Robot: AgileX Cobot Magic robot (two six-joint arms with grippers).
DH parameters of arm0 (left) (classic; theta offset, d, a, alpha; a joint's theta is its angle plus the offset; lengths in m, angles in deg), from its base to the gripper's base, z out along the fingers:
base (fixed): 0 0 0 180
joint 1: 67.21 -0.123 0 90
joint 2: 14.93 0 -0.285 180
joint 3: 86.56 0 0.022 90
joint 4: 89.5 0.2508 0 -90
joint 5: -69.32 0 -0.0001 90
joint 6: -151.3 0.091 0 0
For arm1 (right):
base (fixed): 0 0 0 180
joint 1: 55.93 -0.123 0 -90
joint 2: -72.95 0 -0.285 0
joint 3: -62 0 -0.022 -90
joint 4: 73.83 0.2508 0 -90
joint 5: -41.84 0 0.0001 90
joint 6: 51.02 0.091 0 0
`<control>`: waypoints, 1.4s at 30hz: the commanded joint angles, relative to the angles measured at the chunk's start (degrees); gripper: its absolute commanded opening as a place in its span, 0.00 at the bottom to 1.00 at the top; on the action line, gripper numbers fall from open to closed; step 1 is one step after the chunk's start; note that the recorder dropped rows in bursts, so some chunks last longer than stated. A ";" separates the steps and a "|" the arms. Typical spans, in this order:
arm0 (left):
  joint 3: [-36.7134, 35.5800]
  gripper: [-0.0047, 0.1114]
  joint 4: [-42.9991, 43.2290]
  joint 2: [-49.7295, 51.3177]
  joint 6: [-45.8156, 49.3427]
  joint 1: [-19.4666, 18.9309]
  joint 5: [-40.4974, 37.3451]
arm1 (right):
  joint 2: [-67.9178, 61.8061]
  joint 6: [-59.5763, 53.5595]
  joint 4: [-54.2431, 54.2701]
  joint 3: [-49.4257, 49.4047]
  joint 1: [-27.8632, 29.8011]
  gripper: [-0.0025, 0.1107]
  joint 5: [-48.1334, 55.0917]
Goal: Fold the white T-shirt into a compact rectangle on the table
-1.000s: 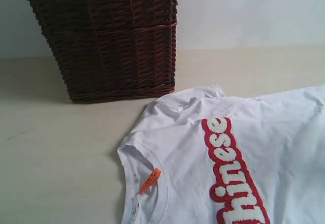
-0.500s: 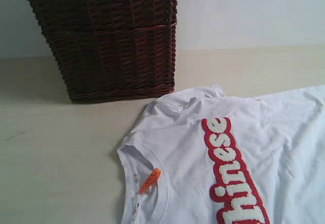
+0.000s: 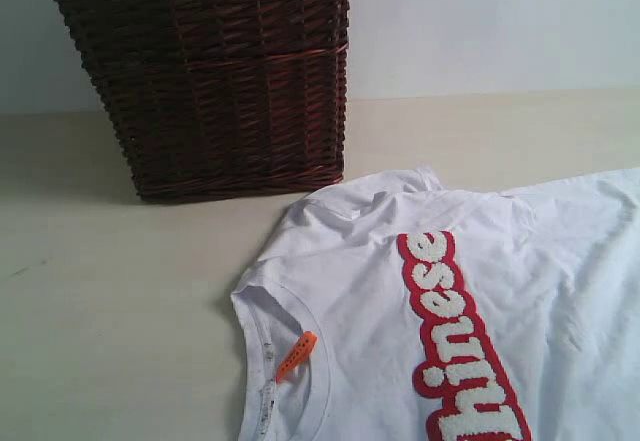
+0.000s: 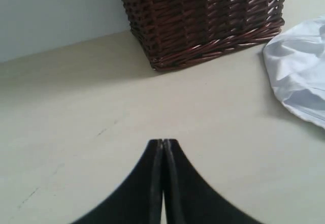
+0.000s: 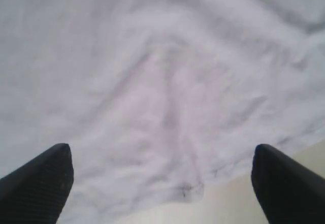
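Note:
The white T-shirt [image 3: 500, 291] lies spread flat on the cream table [image 3: 110, 301], with its red band of fuzzy white letters [image 3: 455, 341] and an orange tag [image 3: 296, 355] at the collar. Neither gripper shows in the exterior view. My left gripper [image 4: 163, 141] is shut with nothing in it and hangs over bare table [image 4: 76, 132], with a shirt sleeve [image 4: 299, 76] off to one side. My right gripper [image 5: 162, 155] is moving, wide open, well above the shirt's hem [image 5: 188, 188]; white cloth [image 5: 152, 82] fills that view.
A dark red-brown wicker basket [image 3: 205, 76] stands at the back left of the table, just behind the shirt's upper sleeve [image 3: 390, 189]. The left wrist view shows the same basket [image 4: 203, 16] beyond the bare surface. A pale wall rises behind.

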 commanded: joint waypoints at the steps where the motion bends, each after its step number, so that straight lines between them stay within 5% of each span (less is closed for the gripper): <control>1: 0.20 0.04 0.03 -0.31 -0.17 -0.04 0.53 | -7.57 -0.17 -18.03 0.13 0.11 0.81 -7.04; 8: 0.20 0.04 0.03 -0.31 -0.17 -0.04 0.53 | -17.32 4.38 -34.89 0.13 0.28 0.79 -17.21; 14: 0.20 0.04 0.03 -0.31 -0.17 -0.04 0.53 | -20.01 1.33 -32.15 1.02 0.28 0.78 -22.62; 24: 0.20 0.04 0.03 -0.31 -0.17 -0.04 0.53 | -25.01 -4.89 -16.54 8.89 5.03 0.74 -12.63; 42: 0.20 0.04 0.03 -0.31 -0.17 -0.04 0.53 | -28.25 -6.66 -13.09 9.18 7.64 0.74 -17.35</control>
